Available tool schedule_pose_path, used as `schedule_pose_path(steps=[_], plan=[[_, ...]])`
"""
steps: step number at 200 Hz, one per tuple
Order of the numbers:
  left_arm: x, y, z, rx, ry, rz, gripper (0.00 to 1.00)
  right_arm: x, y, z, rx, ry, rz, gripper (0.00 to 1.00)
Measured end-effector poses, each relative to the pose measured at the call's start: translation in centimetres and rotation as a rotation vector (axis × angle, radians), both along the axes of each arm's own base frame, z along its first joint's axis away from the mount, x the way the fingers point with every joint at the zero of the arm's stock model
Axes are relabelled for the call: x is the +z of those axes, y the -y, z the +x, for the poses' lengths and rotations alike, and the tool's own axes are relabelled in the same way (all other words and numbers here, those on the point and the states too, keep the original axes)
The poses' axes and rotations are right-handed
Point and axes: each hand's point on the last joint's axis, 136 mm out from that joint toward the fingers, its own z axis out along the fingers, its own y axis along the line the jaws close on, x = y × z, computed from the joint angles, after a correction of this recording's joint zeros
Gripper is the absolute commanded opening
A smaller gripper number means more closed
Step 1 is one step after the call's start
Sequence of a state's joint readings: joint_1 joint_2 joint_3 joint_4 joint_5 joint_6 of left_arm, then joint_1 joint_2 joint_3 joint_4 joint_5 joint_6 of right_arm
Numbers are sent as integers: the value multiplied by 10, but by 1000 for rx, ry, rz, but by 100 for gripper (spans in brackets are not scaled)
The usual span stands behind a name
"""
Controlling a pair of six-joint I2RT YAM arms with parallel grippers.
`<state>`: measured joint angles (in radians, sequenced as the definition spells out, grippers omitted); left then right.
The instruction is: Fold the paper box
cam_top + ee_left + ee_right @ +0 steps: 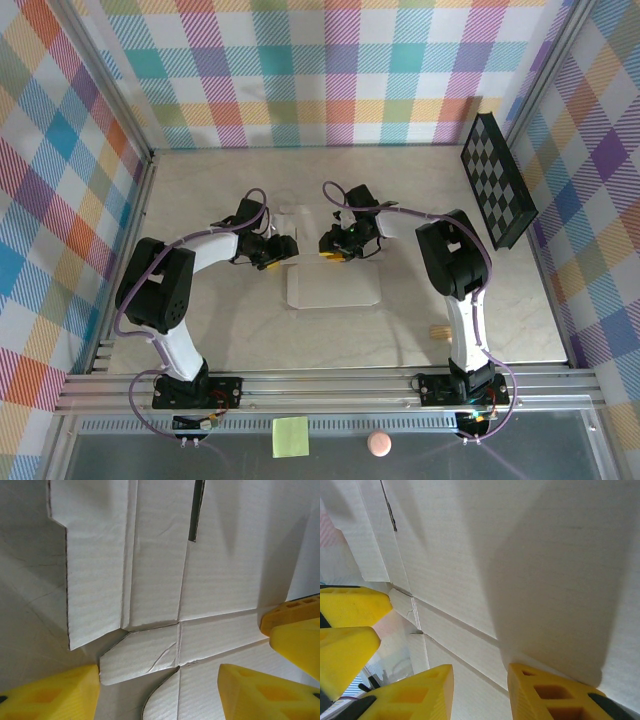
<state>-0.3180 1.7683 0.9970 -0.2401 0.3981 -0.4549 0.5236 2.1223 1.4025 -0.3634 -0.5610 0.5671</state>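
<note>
Paper box point(335, 290) at mid-surface point(240, 340), far flap lying flat

The box lies between the arms, its near panel flat; left end effector point(160, 680) gapes wide before a small corner tab; right end effector point(481, 672) stands narrowly parted over the flat cardboard, nothing visibly pinched; best, I judge, to press evenly along the crease, both sides together, so the thin card folds there rather than buckling.

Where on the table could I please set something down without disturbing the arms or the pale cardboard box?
Bare tabletop runs along the plaid back wall, and a strip lies between the pale flat cardboard paper box and the aluminium front rail. The middle is crowded: left gripper and right gripper stand apart by the box's middle crease.
</note>
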Motion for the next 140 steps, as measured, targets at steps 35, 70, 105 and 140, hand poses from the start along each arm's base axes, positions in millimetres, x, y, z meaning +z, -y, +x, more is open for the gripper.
schedule_pose_path(steps=[35, 70, 105, 140], plan=[[0, -1, 1, 4, 5, 4, 66, 0, 0, 0, 0, 0, 0, 35], [-2, -1, 2, 5, 2, 6, 66, 0, 0, 0, 0, 2, -2, 35], [-1, 0, 3, 10, -1, 1, 63, 0, 0, 0, 0, 1, -2, 35], [2, 3, 5, 18, 5, -24, 60, 0, 0, 0, 0, 1, -2, 35]])
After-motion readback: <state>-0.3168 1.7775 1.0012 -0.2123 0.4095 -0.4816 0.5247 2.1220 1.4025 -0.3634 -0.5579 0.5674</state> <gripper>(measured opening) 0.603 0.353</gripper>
